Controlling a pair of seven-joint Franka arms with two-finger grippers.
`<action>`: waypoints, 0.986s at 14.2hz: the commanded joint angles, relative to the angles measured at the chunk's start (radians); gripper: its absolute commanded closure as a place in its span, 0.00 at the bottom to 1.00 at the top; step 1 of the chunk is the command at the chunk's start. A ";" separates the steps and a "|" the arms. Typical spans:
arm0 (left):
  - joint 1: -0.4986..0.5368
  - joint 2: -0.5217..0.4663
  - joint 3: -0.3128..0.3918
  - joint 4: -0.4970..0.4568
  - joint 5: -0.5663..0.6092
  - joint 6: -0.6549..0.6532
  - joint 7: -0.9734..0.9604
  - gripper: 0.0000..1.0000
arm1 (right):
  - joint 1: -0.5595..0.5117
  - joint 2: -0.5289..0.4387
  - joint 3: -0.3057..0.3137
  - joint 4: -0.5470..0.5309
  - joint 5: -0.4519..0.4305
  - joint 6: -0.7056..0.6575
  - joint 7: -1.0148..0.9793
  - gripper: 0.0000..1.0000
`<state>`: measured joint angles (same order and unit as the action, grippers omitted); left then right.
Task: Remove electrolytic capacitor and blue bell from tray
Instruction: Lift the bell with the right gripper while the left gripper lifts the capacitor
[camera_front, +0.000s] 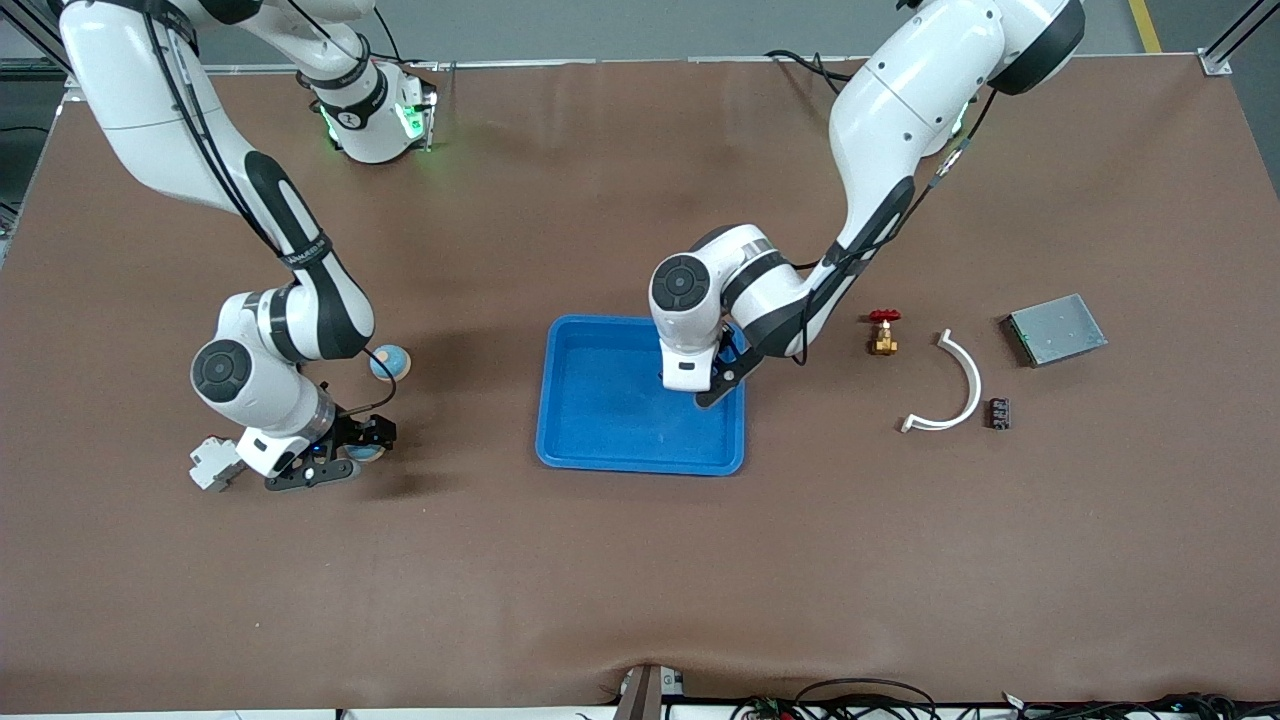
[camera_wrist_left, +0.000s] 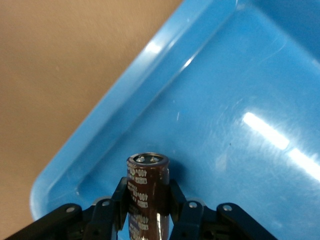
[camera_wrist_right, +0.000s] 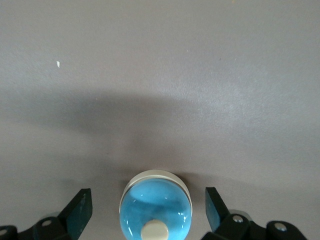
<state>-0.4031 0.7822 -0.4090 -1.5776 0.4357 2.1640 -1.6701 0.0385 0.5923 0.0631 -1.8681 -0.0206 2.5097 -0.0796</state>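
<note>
My left gripper (camera_front: 712, 385) hangs over the blue tray (camera_front: 640, 465), by the tray's edge toward the left arm's end. In the left wrist view, the left gripper (camera_wrist_left: 147, 192) is shut on a dark brown capacitor (camera_wrist_left: 148, 185) with white print, which points at the tray (camera_wrist_left: 100, 135) floor near a corner. The hand hides the capacitor in the front view. My right gripper (camera_front: 340, 458) is low at the right arm's end of the table. In the right wrist view, the right gripper (camera_wrist_right: 147, 200) stands open around a blue bell (camera_wrist_right: 155, 210) with a white button, its fingers clear of it.
A second blue bell (camera_front: 389, 361) sits on the table beside the right arm's wrist. Toward the left arm's end lie a red-handled brass valve (camera_front: 883, 332), a white curved piece (camera_front: 955, 385), a small dark part (camera_front: 999, 413) and a grey metal box (camera_front: 1056, 329).
</note>
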 joint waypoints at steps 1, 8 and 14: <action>0.000 -0.083 0.007 -0.010 0.015 -0.064 0.036 1.00 | -0.003 -0.009 0.014 0.040 0.013 -0.057 -0.011 0.00; 0.133 -0.187 -0.011 -0.027 -0.022 -0.206 0.324 1.00 | 0.000 -0.029 0.012 0.095 0.013 -0.132 -0.006 0.00; 0.269 -0.356 -0.016 -0.197 -0.035 -0.268 0.706 1.00 | 0.000 -0.029 0.014 0.130 0.014 -0.170 -0.003 0.00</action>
<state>-0.1774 0.5213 -0.4158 -1.6602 0.4218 1.8953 -1.0483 0.0424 0.5769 0.0706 -1.7445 -0.0203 2.3571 -0.0795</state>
